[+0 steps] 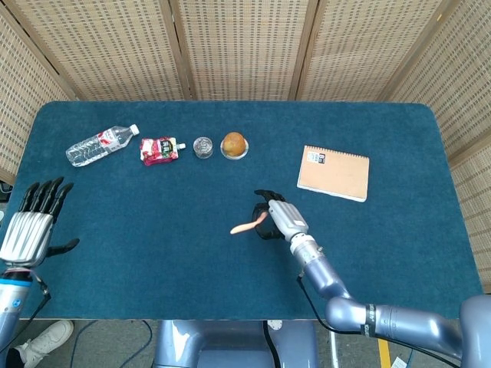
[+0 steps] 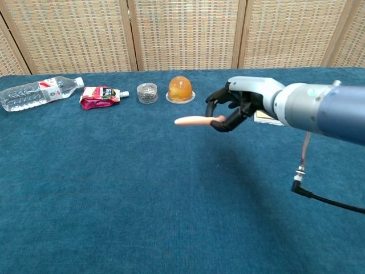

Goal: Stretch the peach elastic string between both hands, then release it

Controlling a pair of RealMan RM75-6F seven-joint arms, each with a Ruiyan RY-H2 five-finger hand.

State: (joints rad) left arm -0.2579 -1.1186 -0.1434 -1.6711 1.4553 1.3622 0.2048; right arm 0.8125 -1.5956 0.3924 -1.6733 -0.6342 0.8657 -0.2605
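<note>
The peach elastic string (image 1: 246,225) (image 2: 194,120) is a short pinkish strip sticking out to the left of my right hand (image 1: 277,215) (image 2: 239,104), which pinches one end of it above the table's middle. Its free end hangs in the air. My left hand (image 1: 31,225) hovers at the table's left front edge in the head view, fingers spread, holding nothing. The chest view does not show the left hand.
Along the back of the blue table (image 1: 153,230) lie a water bottle (image 1: 100,144), a red pouch (image 1: 159,149), a small clear jar (image 1: 202,146) and an orange ball on a clear dish (image 1: 234,144). A tan notebook (image 1: 334,172) lies at the right.
</note>
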